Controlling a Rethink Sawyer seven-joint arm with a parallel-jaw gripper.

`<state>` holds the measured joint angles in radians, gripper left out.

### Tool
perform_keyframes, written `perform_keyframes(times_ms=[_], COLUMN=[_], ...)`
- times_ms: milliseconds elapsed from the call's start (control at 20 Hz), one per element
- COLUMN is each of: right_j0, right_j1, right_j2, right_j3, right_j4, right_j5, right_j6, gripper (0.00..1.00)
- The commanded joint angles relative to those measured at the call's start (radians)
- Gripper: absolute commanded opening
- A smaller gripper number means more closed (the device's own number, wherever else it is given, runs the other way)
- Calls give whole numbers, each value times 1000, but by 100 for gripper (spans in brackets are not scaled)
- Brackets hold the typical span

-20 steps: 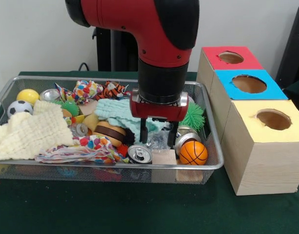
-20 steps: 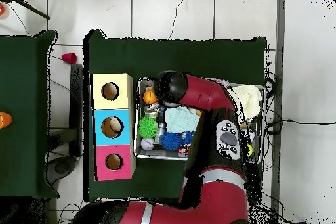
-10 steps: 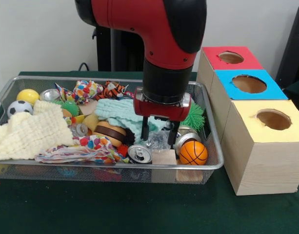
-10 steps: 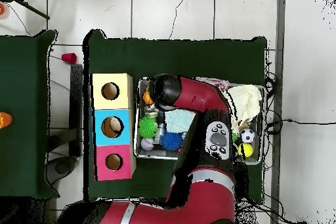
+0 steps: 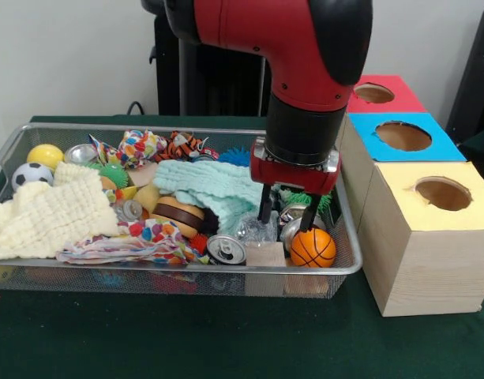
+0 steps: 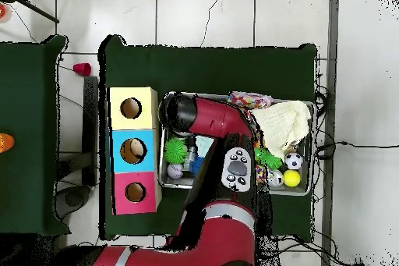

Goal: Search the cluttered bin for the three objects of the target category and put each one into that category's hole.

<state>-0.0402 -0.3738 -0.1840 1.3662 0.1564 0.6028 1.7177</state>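
The silver wire-mesh bin (image 5: 147, 269) is full of toys and cloths; it also shows in the overhead view (image 6: 173, 186). My gripper (image 5: 287, 215) hangs open and empty over the bin's right end, nearest the boxes. Its fingertips (image 5: 265, 212) straddle a silver can (image 5: 293, 222) just above an orange basketball (image 5: 313, 247). One crinkly clear plastic bottle (image 5: 253, 229) lies just left of the gripper, partly under a mint cloth (image 5: 206, 185). Other bottles are hidden. The blue-topped box's hole (image 5: 403, 136) is to the right in the front view, but to the left in the overhead view (image 6: 133, 150). In the overhead view my arm hides the gripper.
The red-topped box (image 5: 376, 93) and yellow-topped box (image 5: 441, 193) flank the blue one. A pull-tab can (image 5: 226, 249), a wooden block (image 5: 265, 254), a green spiky ball (image 5: 320, 197), a toy burger (image 5: 178, 215) and a yellow cloth (image 5: 44, 217) crowd the bin.
My gripper has moved right in the front view, from over the clear bottle to over the silver can beside the basketball. It stays open.
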Motion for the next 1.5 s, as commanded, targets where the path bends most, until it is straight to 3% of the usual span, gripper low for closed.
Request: perform_keyframes(times_ms=[50, 200, 600, 900, 1200, 1400, 1450, 1500], right_j0=[1, 20, 44, 1, -22, -41, -42, -44], right_j1=[58, 57, 99, 125, 208, 205, 204, 203], right_j2=[-16, -51, -108, -53, -10, 36, 40, 44], right_j3=[97, 100, 99, 122, 111, 136, 137, 135], right_j4=[15, 15, 24, 67, 89, 107, 117, 117], right_j5=[-85, -56, -102, -83, -185, -235, -234, -230], right_j6=[274, 292, 325, 300, 285, 258, 249, 241], gripper=[100, 100, 100, 100, 100, 100, 0, 0])
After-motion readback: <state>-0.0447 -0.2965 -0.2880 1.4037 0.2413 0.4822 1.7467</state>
